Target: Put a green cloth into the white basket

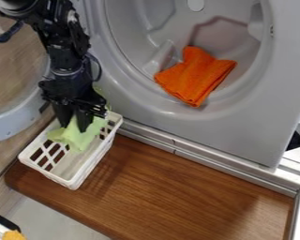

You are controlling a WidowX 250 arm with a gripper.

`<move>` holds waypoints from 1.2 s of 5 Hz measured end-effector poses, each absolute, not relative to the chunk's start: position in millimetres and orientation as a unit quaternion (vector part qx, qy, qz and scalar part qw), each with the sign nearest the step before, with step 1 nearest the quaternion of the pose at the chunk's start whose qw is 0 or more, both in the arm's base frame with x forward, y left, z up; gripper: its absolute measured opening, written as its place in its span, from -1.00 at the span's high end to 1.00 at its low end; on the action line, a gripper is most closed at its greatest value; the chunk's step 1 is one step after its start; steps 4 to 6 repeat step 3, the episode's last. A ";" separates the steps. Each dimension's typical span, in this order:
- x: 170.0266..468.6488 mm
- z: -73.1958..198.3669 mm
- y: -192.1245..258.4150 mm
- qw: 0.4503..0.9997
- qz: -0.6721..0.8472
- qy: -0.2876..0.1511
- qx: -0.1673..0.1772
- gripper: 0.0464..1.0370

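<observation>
Laundry drop all but done

A wooden board (pixel 171 187) carries the white basket (pixel 96 161) at its left end, close beside the washer, its open top ready to catch a load. Green cloth (pixel 77 137) hangs in the basket's far half, its lower folds inside the rim. The gripper (pixel 75 125) appears to pinch it between narrowly parted fingers, low enough, it seems, for a gentle release. Beyond, an orange cloth (pixel 193 77) lies in the washer (pixel 240 126), likely extra laundry this job leaves alone.

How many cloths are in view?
2: a green cloth at the gripper, within the white basket; an orange cloth inside the grey machine. A yellow piece at lower left is cut off; it may be a third.
</observation>
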State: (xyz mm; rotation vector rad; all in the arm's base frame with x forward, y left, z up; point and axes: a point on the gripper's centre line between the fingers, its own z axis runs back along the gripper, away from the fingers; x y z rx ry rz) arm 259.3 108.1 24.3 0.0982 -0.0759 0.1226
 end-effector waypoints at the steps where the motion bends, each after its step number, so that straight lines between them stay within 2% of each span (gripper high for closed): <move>1: 259.9 24.0 105.1 0.996 0.055 -0.031 0.060 -0.79; 2: 259.0 23.7 101.0 0.995 0.057 -0.021 0.074 -0.94; 6: 257.7 25.4 97.7 0.996 0.061 -0.025 0.065 -0.93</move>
